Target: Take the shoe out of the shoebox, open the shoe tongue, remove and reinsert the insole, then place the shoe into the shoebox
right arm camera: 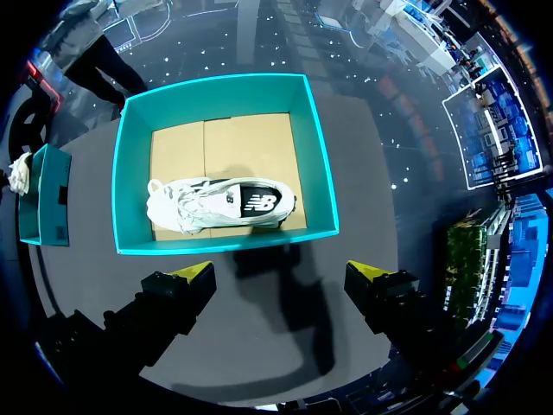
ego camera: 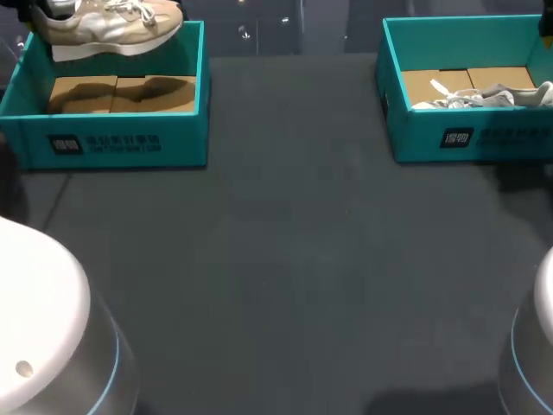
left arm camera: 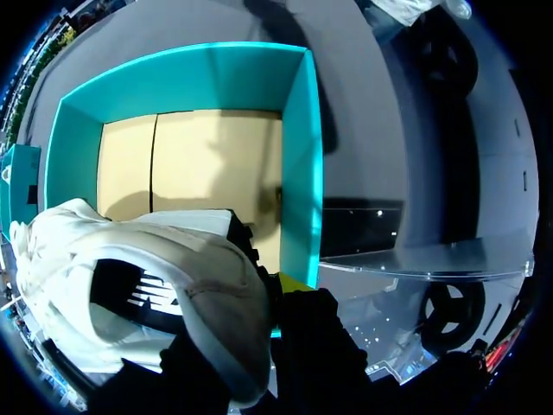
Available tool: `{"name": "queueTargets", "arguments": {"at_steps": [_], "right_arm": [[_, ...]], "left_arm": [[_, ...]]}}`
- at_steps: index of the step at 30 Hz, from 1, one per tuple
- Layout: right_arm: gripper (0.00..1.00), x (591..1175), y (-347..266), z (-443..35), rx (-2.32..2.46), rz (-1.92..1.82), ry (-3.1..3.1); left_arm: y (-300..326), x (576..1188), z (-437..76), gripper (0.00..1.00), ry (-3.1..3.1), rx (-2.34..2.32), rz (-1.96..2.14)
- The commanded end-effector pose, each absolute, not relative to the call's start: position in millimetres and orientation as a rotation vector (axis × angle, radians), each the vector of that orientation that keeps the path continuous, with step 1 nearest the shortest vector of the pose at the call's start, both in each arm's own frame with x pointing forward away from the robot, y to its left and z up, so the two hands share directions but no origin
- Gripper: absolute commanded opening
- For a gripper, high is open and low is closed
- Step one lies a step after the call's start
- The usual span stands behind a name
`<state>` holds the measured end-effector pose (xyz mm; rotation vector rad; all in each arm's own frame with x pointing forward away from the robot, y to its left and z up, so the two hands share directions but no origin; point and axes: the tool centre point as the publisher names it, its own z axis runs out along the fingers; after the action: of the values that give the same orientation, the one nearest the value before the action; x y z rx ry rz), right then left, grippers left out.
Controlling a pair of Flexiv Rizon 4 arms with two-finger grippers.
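- Head view: the shoe point(ego camera: 112, 26) hangs above the far-left shoebox point(ego camera: 104, 143), so the take-out step looks nearly done.
- Left tool point(left arm camera: 259, 298) is clamped on the shoe at one end.
- Right tool point(right arm camera: 281, 278) hangs spread and empty over the far-right box point(right arm camera: 225, 164), where a second shoe point(right arm camera: 220, 205) lies.
- Setting down on the worktop point(ego camera: 285, 259), the tongue, the insole and the return are not yet done.

Dark grey matte surface point(ego camera: 285, 285). Directly on it, at the far edge and well apart: left shoebox point(ego camera: 121, 143) and right shoebox point(ego camera: 484, 137), both teal, open-topped, floored with tan cardboard.
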<state>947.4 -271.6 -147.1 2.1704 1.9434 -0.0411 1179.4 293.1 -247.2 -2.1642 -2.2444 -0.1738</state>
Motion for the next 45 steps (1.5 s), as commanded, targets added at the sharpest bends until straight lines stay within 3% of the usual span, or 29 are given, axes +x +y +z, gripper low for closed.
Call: {"name": "queueTargets", "arguments": {"at_steps": [1, 18, 32, 45], "right_arm": [[1.0, 947, -271, -147, 2.17, -0.041, 1.941], [1.0, 947, -271, -147, 2.17, -0.041, 1.941], [1.0, 947, -271, -147, 2.17, -0.041, 1.941], [1.0, 947, -271, -147, 2.17, -0.041, 1.941]], "left_arm": [[289, 1165, -225, 0.0, -2.239, -2.16, -0.208], [279, 1121, -164, 0.0, -2.224, -2.119, -0.273], [212, 1021, -135, 0.0, -2.2, -2.205, -0.284], [138, 924, -147, 0.0, -2.113, -2.317, -0.299]]}}
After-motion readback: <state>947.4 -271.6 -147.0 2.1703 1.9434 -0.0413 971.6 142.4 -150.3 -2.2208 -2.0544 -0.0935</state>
